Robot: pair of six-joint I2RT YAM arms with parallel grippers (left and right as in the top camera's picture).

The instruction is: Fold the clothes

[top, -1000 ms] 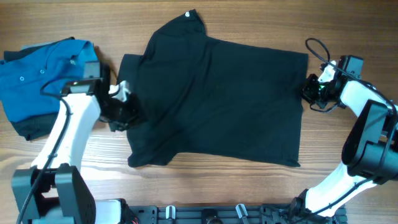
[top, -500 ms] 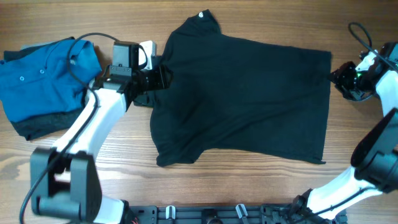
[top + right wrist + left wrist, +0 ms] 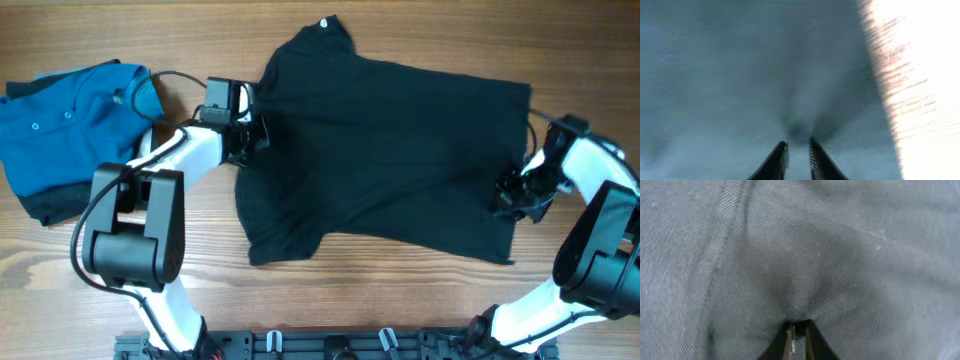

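The black shirt lies spread flat in the middle of the wooden table, with a sleeve and a small white mark at the far edge. My left gripper is at the shirt's left side by the sleeve. In the left wrist view its fingers are pinched shut on puckered black fabric. My right gripper is at the shirt's right hem, toward the near corner. In the right wrist view its fingers close on a bunched fold of the fabric.
A blue button-up polo shirt lies at the far left, on top of a dark grey folded garment. Bare wood shows beside the hem in the right wrist view. A black rail runs along the front edge.
The shirt has shifted to the right. My left gripper moved from the lower left sleeve up to the upper left side. My right gripper swung out right, then came down along the hem.
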